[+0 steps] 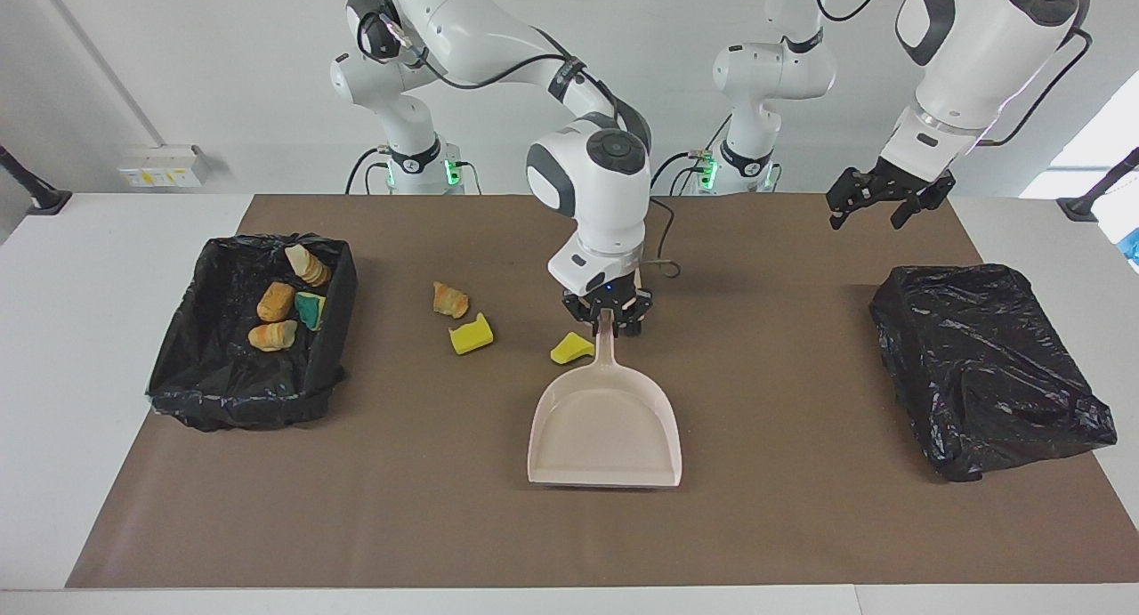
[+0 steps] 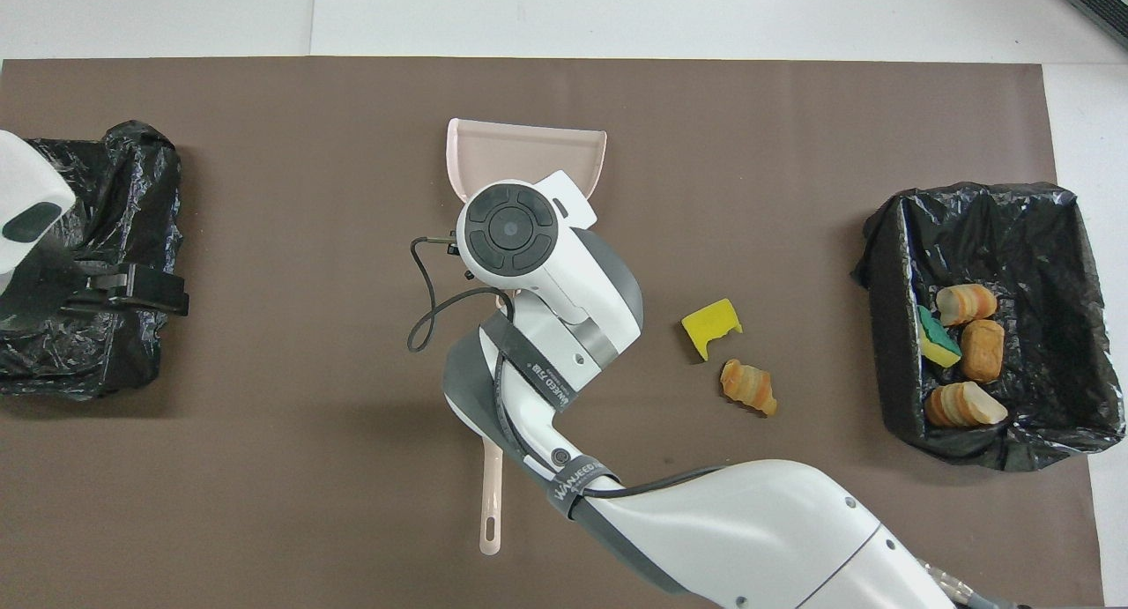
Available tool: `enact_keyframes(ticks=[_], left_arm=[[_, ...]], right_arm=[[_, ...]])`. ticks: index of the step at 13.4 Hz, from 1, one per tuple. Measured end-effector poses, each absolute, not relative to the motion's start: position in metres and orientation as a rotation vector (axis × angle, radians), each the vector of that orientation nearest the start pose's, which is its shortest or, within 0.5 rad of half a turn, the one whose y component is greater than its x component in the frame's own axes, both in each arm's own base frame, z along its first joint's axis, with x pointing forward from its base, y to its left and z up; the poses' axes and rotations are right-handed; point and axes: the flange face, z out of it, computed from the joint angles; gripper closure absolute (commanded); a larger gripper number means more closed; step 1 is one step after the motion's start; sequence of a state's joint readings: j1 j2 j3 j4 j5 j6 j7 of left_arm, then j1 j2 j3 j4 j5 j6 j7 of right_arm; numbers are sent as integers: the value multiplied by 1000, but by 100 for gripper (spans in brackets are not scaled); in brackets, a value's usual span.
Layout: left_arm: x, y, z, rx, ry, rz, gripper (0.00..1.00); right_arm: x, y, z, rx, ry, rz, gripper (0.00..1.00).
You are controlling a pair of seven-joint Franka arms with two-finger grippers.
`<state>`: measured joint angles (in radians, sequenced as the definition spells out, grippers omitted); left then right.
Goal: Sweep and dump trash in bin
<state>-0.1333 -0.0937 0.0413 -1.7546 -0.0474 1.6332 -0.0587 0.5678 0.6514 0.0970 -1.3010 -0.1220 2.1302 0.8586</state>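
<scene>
The right gripper (image 1: 607,319) is letting go of the smooth beige plastic dustpan's handle. Spongy yellow trash (image 1: 472,335) lies nearby; the left gripper (image 1: 876,207) hangs spread over the mat (image 1: 765,526)

In the overhead view the right arm's white wrist covers the right gripper (image 1: 606,314), the handle and near half of the beige plastic dustpan (image 2: 527,151), one small yellow sponge chunk (image 1: 571,348) lying beside that handle, and all but the handle end of the beige long-handled brush (image 2: 490,503). In the facing view that brush cannot be made out at all, as the same arm stands in front of it, and whether the right gripper's fingers clasp the dustpan handle or stand off it cannot be told. The left gripper (image 1: 876,199) shows overhead only as a dark clamp at the edge of the view, over the crumpled black plastic bag (image 2: 132,195), part of which the left arm covers and the edge cuts off.
</scene>
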Motion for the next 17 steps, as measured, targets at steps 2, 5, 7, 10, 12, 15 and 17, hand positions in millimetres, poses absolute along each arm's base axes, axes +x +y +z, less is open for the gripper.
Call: enact_keyframes(ticks=[2, 5, 7, 10, 12, 15, 17], left_arm=[[526, -54, 597, -3205, 46, 37, 0], [532, -58, 591, -3215, 50, 27, 0], [544, -70, 580, -3255, 57, -9, 0], [568, -94, 557, -3285, 90, -69, 0], [591, -110, 550, -3287, 120, -100, 0], [633, -151, 537, -3291, 200, -204, 0], [646, -186, 520, -3293, 259, -221, 0]], right_arm=[[605, 438, 403, -3019, 265, -274, 0], [582, 427, 441, -3023, 287, -199, 0], [544, 428, 452, -3034, 257, -127, 0], [469, 443, 443, -3083, 191, -50, 0], [429, 448, 435, -3094, 213, -42, 0], [373, 448, 417, -3060, 258, -86, 0], [348, 441, 407, -3047, 258, -106, 0]])
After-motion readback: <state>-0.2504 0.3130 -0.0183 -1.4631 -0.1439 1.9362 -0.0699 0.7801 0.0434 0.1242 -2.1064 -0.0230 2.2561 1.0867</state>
